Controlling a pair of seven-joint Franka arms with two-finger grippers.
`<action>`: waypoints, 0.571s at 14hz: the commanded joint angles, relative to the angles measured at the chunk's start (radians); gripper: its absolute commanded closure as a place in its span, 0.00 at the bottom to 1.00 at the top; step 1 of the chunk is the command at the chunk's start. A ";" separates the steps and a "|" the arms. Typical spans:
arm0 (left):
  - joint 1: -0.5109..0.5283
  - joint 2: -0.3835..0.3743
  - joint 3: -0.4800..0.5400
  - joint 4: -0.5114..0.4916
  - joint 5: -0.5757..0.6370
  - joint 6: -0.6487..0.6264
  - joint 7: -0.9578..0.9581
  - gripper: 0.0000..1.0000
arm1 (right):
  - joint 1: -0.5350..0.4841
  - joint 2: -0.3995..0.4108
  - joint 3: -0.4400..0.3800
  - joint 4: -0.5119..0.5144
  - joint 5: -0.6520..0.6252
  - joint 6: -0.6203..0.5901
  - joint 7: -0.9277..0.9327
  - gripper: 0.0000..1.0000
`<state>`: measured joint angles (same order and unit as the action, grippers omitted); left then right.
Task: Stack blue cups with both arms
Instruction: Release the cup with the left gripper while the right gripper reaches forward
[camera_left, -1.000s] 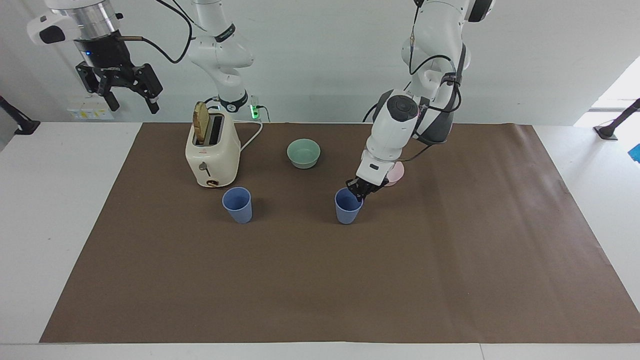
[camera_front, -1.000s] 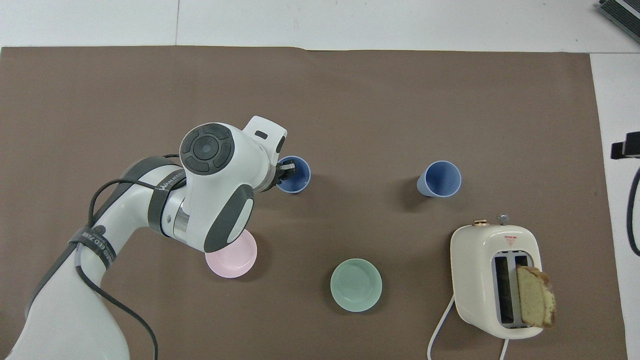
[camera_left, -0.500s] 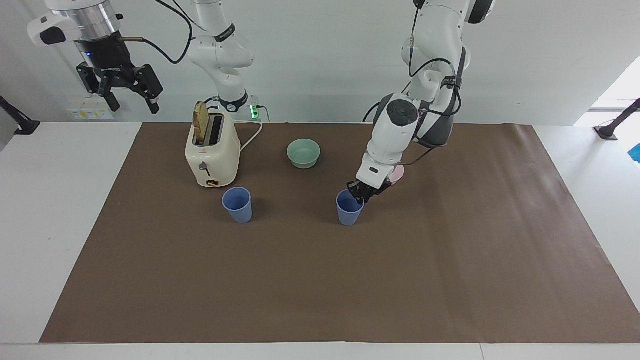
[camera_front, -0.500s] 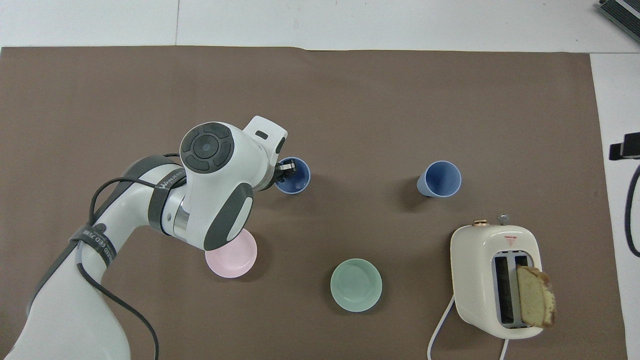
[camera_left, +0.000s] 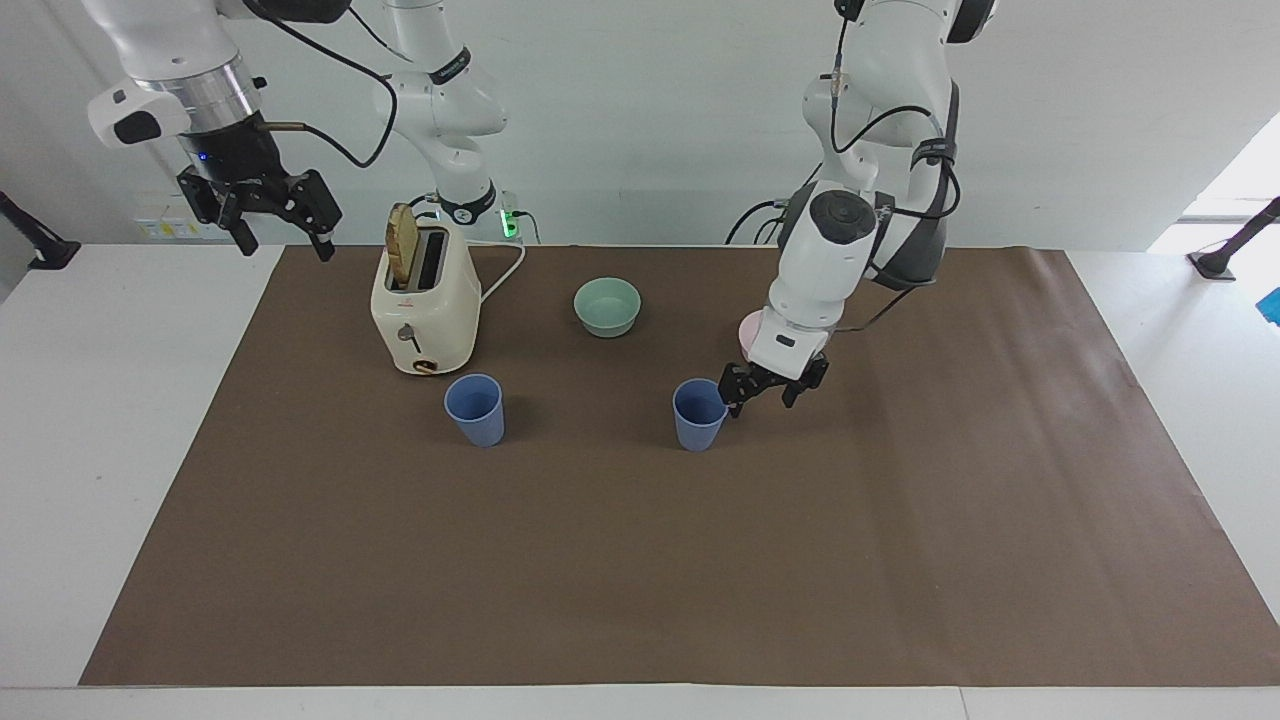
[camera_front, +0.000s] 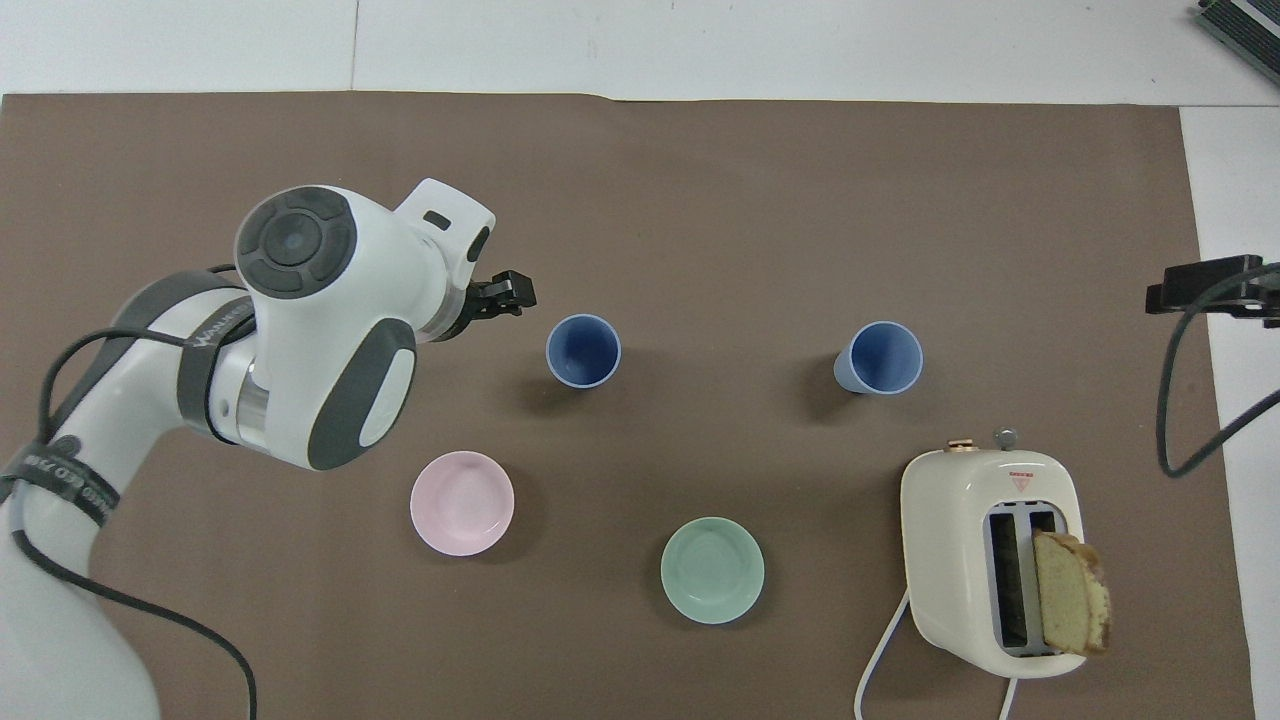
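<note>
Cups, two small blue plastic ones (camera_left: 699, 414) (camera_left: 475, 409), stand apart just past the cream toaster (camera_left: 424, 300), so with wide-open left gripper (camera_left: 765, 388) and right gripper (camera_left: 272, 212) pinch a thin, light rim gently.

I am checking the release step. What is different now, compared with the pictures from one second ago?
The left gripper let go of the blue cup and drew back toward the left arm's end, open. The right gripper came lower, open. Both cups, the second one, the bowls and the toaster stayed put.
</note>
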<state>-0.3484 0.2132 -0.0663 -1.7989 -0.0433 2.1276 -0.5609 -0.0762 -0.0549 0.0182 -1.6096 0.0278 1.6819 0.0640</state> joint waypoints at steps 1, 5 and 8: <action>0.081 -0.086 -0.004 -0.013 0.019 -0.109 0.128 0.00 | 0.036 0.016 0.009 -0.036 0.017 0.056 0.016 0.00; 0.170 -0.152 -0.003 -0.011 0.019 -0.204 0.317 0.00 | 0.041 0.050 0.012 -0.128 0.027 0.116 0.002 0.00; 0.238 -0.224 -0.003 -0.007 0.019 -0.302 0.467 0.00 | 0.062 0.078 0.012 -0.180 0.035 0.188 0.000 0.00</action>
<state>-0.1524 0.0482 -0.0590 -1.7979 -0.0426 1.8902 -0.1779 -0.0203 0.0208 0.0281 -1.7426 0.0381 1.8186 0.0701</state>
